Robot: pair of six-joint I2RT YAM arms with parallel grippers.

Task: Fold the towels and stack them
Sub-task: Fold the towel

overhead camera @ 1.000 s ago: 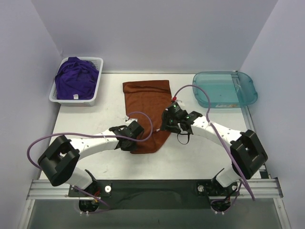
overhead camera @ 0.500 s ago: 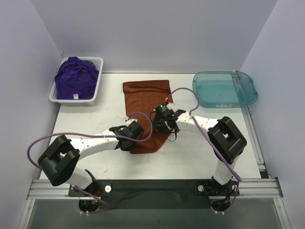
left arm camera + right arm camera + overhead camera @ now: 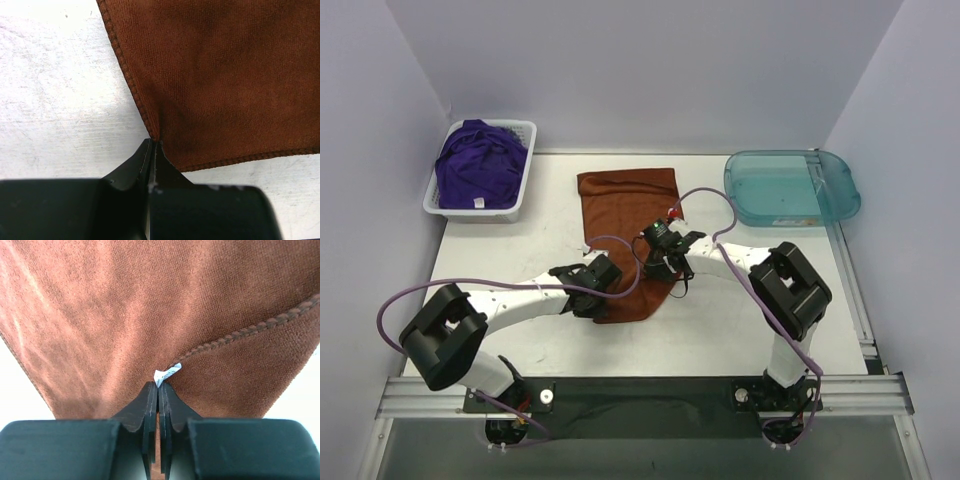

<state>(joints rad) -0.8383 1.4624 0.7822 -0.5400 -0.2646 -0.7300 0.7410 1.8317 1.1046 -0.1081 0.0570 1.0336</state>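
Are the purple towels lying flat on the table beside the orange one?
No, the purple towels are heaped inside the white basket at the far left.

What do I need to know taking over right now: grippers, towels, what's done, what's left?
Left gripper: shut on the near left edge of the orange towel.
Right gripper: shut on its near right side, by a white tag.
The towel lies lengthwise mid-table, far end folded over. Purple towels sit heaped in the white basket.
Done: nothing stacked.
Left: fold the orange towel, then fold and stack the purple ones.
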